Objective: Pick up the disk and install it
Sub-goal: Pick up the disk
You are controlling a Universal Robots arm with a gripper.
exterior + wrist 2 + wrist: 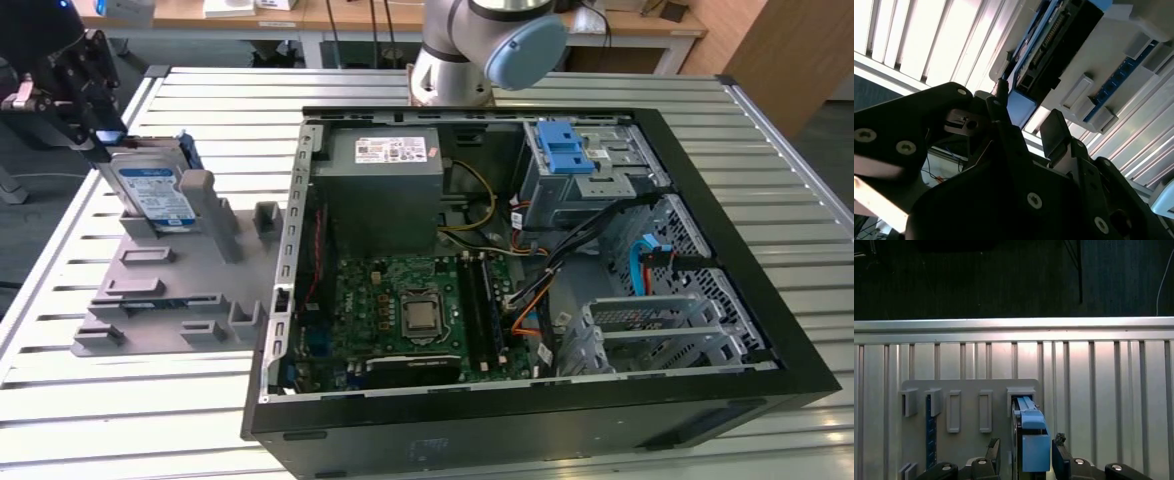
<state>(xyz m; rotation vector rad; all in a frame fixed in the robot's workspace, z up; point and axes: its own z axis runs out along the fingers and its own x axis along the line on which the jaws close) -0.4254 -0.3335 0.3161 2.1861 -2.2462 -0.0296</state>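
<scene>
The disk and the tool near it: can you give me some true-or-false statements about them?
The disk stands upright in the grey holder. True.
The disk already sits inside the computer case. False: it is outside, to the exterior view's left of it.
The tool has a finger on each side of the disk. True.
The case is closed. False: it lies open, its circuit board showing.

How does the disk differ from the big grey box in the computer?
The disk stands upright in a grey rack outside the computer case; the power supply sits inside. The disk is smaller, blue-framed; the power supply plain grey. Both carry labels.
</scene>
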